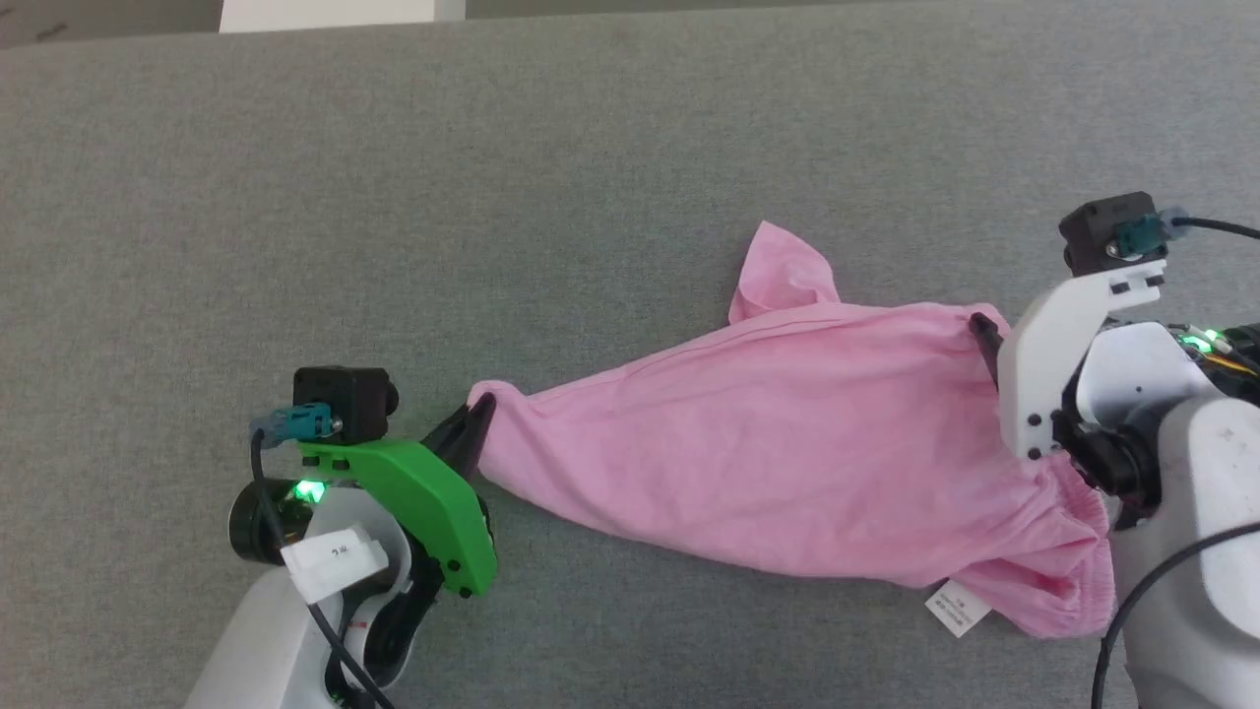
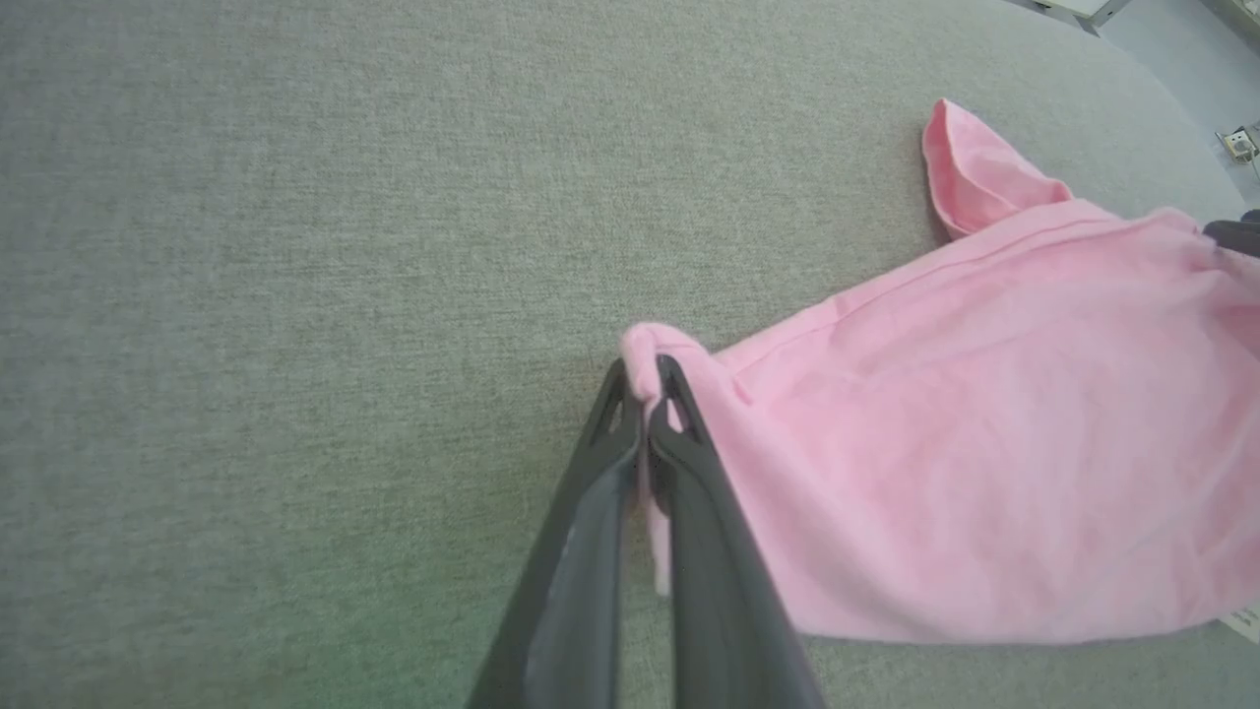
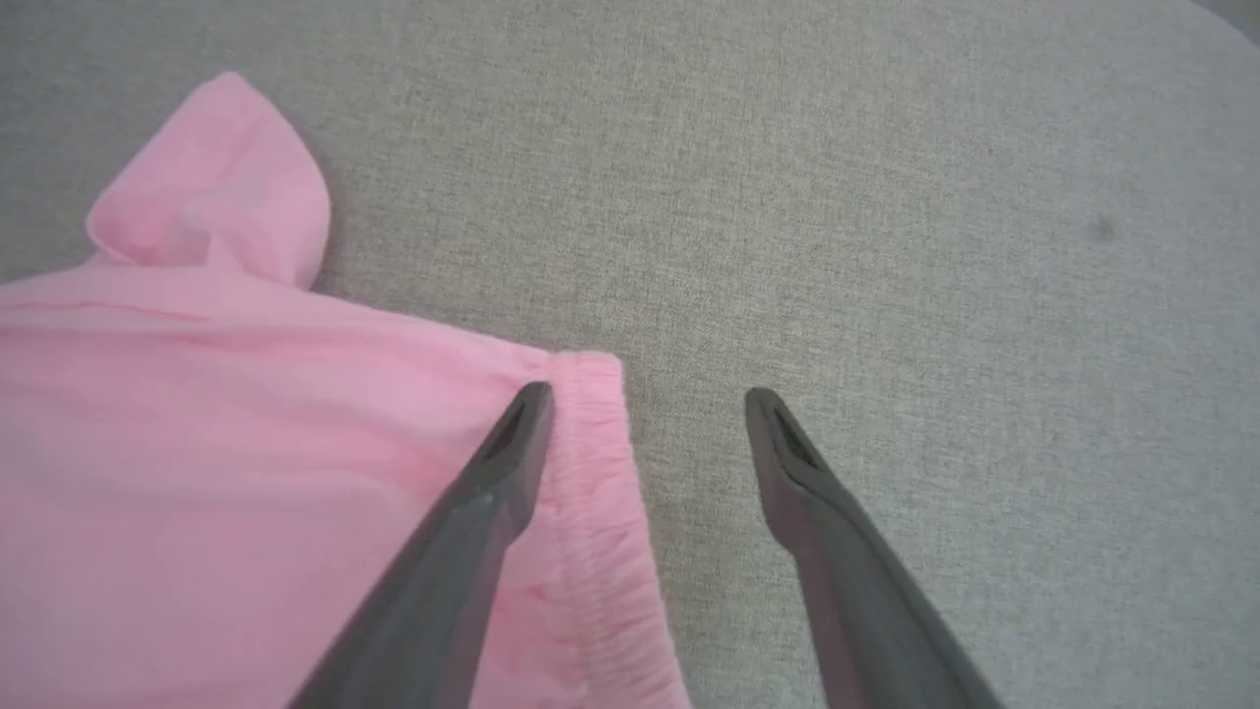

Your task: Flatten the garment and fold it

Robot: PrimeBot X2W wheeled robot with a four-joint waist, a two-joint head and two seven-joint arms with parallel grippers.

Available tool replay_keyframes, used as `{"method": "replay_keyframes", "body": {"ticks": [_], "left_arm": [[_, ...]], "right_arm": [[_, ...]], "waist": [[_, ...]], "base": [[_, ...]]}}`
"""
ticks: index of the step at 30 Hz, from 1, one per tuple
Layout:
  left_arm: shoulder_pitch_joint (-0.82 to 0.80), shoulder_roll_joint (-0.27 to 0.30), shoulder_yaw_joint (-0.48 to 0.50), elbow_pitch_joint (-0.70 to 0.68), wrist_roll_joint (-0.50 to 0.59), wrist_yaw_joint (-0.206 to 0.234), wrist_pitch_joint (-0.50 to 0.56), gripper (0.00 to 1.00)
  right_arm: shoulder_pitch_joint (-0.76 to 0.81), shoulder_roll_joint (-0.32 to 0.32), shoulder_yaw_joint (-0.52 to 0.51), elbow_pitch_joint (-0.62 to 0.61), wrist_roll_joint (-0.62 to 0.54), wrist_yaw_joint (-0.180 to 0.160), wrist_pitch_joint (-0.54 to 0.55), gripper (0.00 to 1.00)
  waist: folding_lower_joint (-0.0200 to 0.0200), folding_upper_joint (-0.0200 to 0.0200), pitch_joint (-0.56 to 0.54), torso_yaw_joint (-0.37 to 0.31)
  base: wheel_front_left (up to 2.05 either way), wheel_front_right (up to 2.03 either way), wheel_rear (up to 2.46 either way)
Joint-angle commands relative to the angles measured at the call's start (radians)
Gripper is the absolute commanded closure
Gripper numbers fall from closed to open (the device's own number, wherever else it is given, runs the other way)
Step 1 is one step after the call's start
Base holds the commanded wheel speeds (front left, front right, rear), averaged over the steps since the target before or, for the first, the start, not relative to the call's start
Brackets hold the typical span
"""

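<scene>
- The garment [image 1: 787,443], a thin light pink piece, lies on a grey fabric-covered surface [image 1: 492,148]. It is stretched out from lower left to right in the head view, narrow at the left end and widening toward the right.
- The left gripper [image 1: 477,418] is at the garment's narrow left tip. In the left wrist view its two dark fingers [image 2: 689,463] are pressed together with a bunched corner of pink fabric pinched between them, and a small fold of cloth pokes out above the tips.
- From that pinched corner the garment [image 2: 984,443] fans out to the right, mostly smooth with soft creases.
- The right gripper [image 3: 645,404] is at the garment's wide right end with its jaws spread wide and nothing between them.
- One of its fingers [image 3: 492,492] lies over the gathered elastic band [image 3: 600,512] at the garment's edge, while the other sits above bare grey surface just beside that edge. I cannot tell whether the first finger touches the cloth.
- In the head view one dark finger of the right gripper [image 1: 987,340] shows at the upper right corner of the garment, beside the white wrist mount [image 1: 1043,364].
- A small rounded flap [image 1: 783,271] of pink fabric stands up at the far edge of the garment, curled over on itself.
- A small white label [image 1: 957,608] sticks out from the near edge, close to the ruffled elastic end at the lower right.
</scene>
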Motion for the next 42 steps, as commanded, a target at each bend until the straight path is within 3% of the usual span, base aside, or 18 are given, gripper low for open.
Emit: {"method": "replay_keyframes", "body": {"ticks": [1,9,10,11,12,20,24,26,31,33,38,42], "left_arm": [[0.002,0.001,-0.004,-0.007,-0.001,0.001,-0.001,1.00],[-0.010,0.004,-0.019,-0.017,0.003,-0.006,-0.005,1.00],[-0.010,0.004,-0.020,-0.016,0.003,-0.006,-0.006,1.00],[-0.010,0.004,-0.021,-0.015,0.002,-0.007,-0.007,1.00],[-0.010,0.004,-0.022,-0.014,0.002,-0.007,-0.008,1.00],[-0.030,-0.009,-0.007,-0.019,-0.037,-0.034,-0.046,1.00],[-0.117,-0.009,0.040,-0.033,-0.090,-0.059,-0.050,1.00],[-0.188,-0.007,0.083,-0.024,-0.139,-0.069,-0.040,1.00],[-0.434,0.062,0.161,0.080,-0.167,-0.083,0.008,1.00],[-0.539,0.060,0.186,0.133,-0.189,-0.075,0.020,1.00],[-0.782,0.112,0.192,0.277,-0.118,-0.054,0.013,1.00],[-0.963,0.125,0.203,0.358,-0.069,-0.031,-0.048,1.00]], "right_arm": [[-0.022,-0.005,0.012,0.020,-0.003,-0.002,0.002,0.00],[-0.075,-0.031,0.099,0.159,0.008,-0.002,-0.010,0.00],[-0.078,-0.033,0.102,0.170,0.009,-0.002,-0.011,0.27],[-0.081,-0.034,0.106,0.182,0.013,-0.002,-0.011,0.76],[-0.084,-0.035,0.108,0.189,0.017,-0.002,-0.013,1.00],[-0.112,-0.061,0.123,0.174,0.081,-0.002,-0.045,1.00],[-0.166,-0.057,0.089,0.129,0.157,-0.002,-0.041,1.00],[-0.217,-0.047,0.048,0.111,0.200,-0.002,-0.026,1.00],[-0.394,-0.001,-0.025,0.089,0.273,-0.002,0.018,1.00],[-0.482,0.021,-0.033,0.084,0.285,-0.002,0.020,1.00],[-0.712,0.061,-0.029,0.138,0.266,-0.002,-0.016,1.00],[-0.896,0.073,-0.065,0.235,0.214,-0.002,-0.114,1.00]], "waist": [[-0.0001,0.0000,0.021,0.014],[-0.0001,0.0000,0.061,0.020],[-0.0001,0.0000,0.062,0.020],[-0.0001,0.0000,0.062,0.020],[-0.0001,0.0000,0.061,0.020],[-0.0001,0.0000,0.016,0.011],[-0.0001,0.0000,-0.012,0.010],[-0.0001,0.0000,-0.024,0.010],[-0.0001,0.0000,-0.029,0.014],[-0.0001,0.0000,-0.015,0.013],[-0.0001,0.0000,0.023,-0.003],[-0.0001,0.0000,0.052,-0.013]], "base": [[0.00,0.00,0.00],[0.00,0.00,0.00],[0.00,0.00,0.00],[0.00,0.00,0.00],[0.00,0.00,0.00],[0.00,0.00,0.00],[0.00,0.00,0.00],[0.00,0.00,0.00],[0.00,0.00,0.00],[0.00,0.00,0.00],[0.00,0.00,0.00],[0.00,0.00,0.00]]}}
